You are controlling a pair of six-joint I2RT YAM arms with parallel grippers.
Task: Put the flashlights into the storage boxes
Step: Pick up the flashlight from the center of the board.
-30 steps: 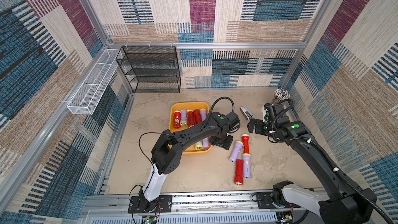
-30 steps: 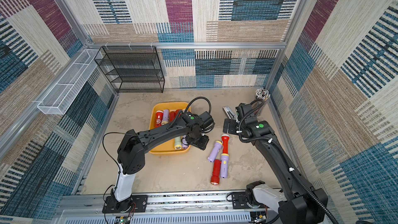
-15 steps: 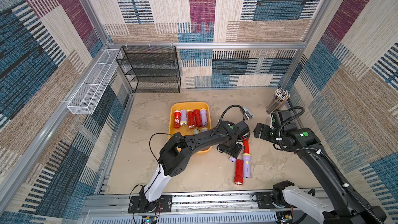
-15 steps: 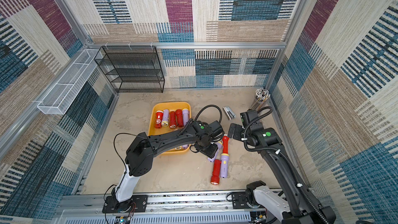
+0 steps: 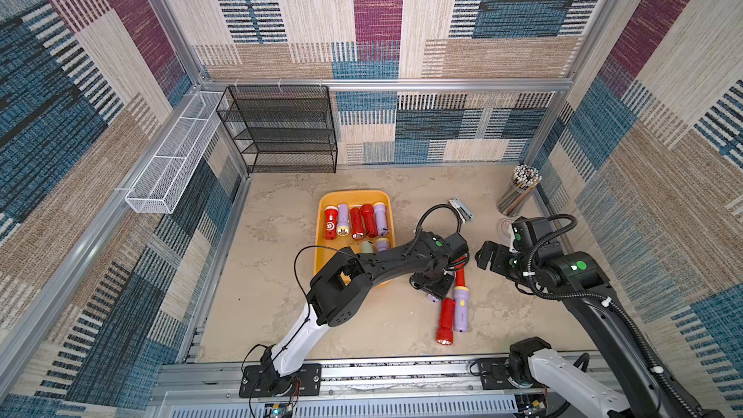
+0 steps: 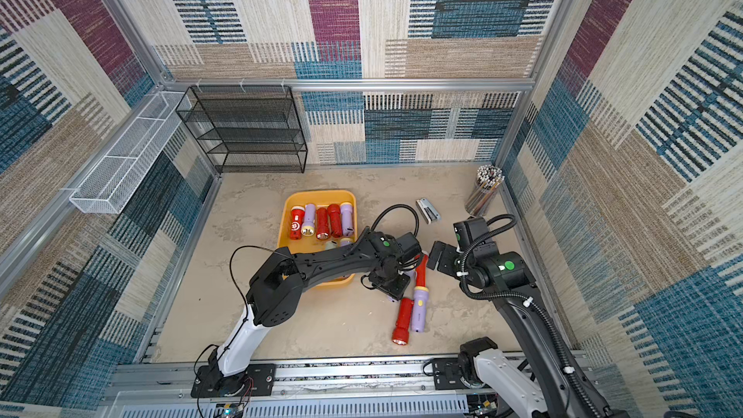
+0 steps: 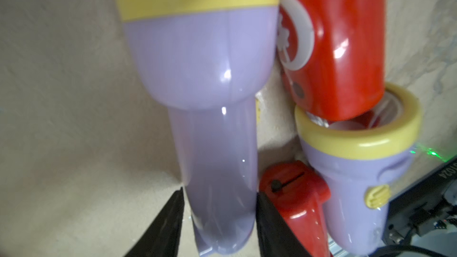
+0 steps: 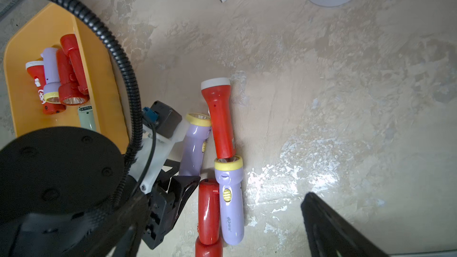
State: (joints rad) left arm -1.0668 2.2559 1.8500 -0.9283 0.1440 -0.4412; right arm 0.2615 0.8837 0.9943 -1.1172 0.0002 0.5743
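The yellow-orange storage box [image 5: 354, 197] holds several red, lilac and pale green flashlights. To its right, on the table, lie a red flashlight with a white head [image 8: 218, 119], a lilac flashlight [image 8: 230, 201] and a red flashlight [image 8: 209, 213]. Beside them lies another lilac flashlight [image 7: 210, 70], still on the table, with my left gripper [image 7: 220, 194] closing around its handle. The arm hides most of it in both top views. My right gripper [image 5: 488, 259] hovers open and empty just right of the group.
A grey stapler [image 5: 460, 209], a white ring [image 5: 506, 227] and a cup of pencils [image 5: 518, 191] stand at the back right. A black mesh rack [image 5: 281, 130] lines the back wall. A white wire basket [image 5: 173, 154] hangs on the left wall.
My left gripper swung from the storage box rightwards to the loose flashlights and narrowed onto the lilac handle. The right arm drew back to the right and nearer the front.
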